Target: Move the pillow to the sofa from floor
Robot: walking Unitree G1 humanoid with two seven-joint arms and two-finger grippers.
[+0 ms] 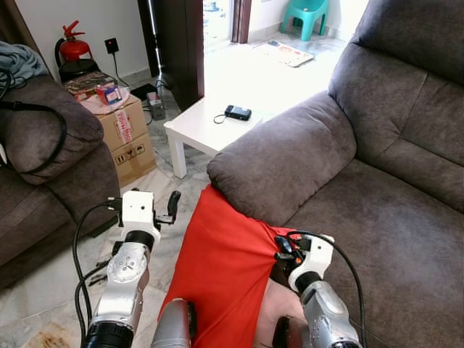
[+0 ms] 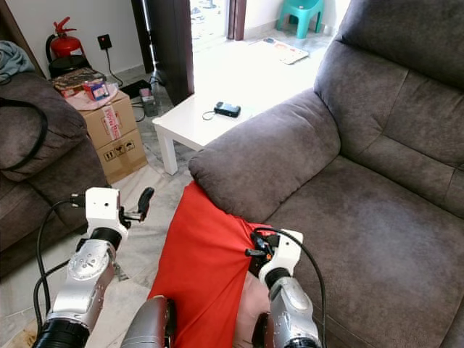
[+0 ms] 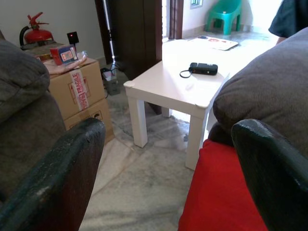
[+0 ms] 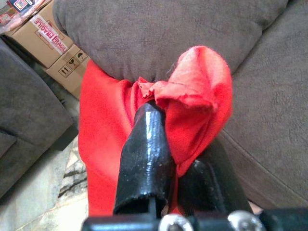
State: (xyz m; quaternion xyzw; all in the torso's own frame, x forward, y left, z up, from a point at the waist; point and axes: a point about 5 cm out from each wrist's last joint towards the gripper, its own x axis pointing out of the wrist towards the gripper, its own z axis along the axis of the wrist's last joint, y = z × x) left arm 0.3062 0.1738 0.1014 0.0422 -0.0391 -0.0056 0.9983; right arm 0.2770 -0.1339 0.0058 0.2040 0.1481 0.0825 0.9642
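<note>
The red pillow (image 1: pixel 217 268) stands on edge on the floor, leaning against the front of the grey sofa's armrest (image 1: pixel 283 159). My right gripper (image 1: pixel 281 250) is at the pillow's upper right corner, next to the sofa seat (image 1: pixel 384 232). In the right wrist view its fingers (image 4: pixel 147 144) are shut on a bunched fold of the pillow (image 4: pixel 197 91). My left gripper (image 1: pixel 174 206) hovers just left of the pillow's top edge; it is open and holds nothing, with its fingers (image 3: pixel 62 173) wide apart in the left wrist view.
A white side table (image 1: pixel 203 127) with a small black device (image 1: pixel 238 112) stands beyond the armrest. Cardboard boxes (image 1: pixel 127 134) and a fire extinguisher (image 1: pixel 72 47) are at the back left. A second grey sofa (image 1: pixel 43 167) borders the marble floor on the left.
</note>
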